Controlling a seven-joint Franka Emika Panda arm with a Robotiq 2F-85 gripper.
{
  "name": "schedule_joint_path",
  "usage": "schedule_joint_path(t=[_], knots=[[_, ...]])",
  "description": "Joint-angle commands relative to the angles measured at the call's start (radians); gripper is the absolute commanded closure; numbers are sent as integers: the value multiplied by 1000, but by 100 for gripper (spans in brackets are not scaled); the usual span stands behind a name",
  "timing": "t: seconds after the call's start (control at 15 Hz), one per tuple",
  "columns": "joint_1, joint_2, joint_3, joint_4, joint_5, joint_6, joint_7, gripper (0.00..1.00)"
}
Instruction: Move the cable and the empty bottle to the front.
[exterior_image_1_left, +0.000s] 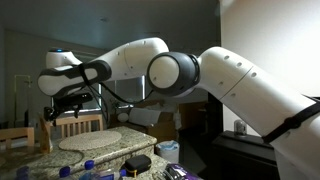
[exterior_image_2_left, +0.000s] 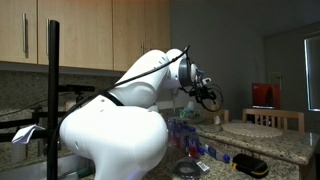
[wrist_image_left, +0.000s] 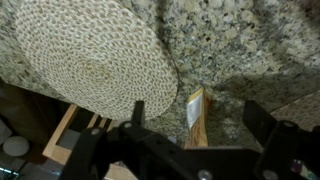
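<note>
Hovering over the round woven mat (wrist_image_left: 90, 60) and granite counter (wrist_image_left: 240, 50), the jaws stand wide apart, gripping nothing.

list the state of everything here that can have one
gripper: open, empty, hanging above the granite counter
woven mat: lying flat on the counter
cabinet doors: shut
wooden chair: upright beside the counter
</note>
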Motion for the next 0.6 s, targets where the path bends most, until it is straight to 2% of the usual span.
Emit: schedule_joint_path(t=[0.0, 0.53], knots=[[-11, -191, 8, -235, 10, -90, 12, 0], [-12, -488, 6, -568, 55, -375, 113, 0]])
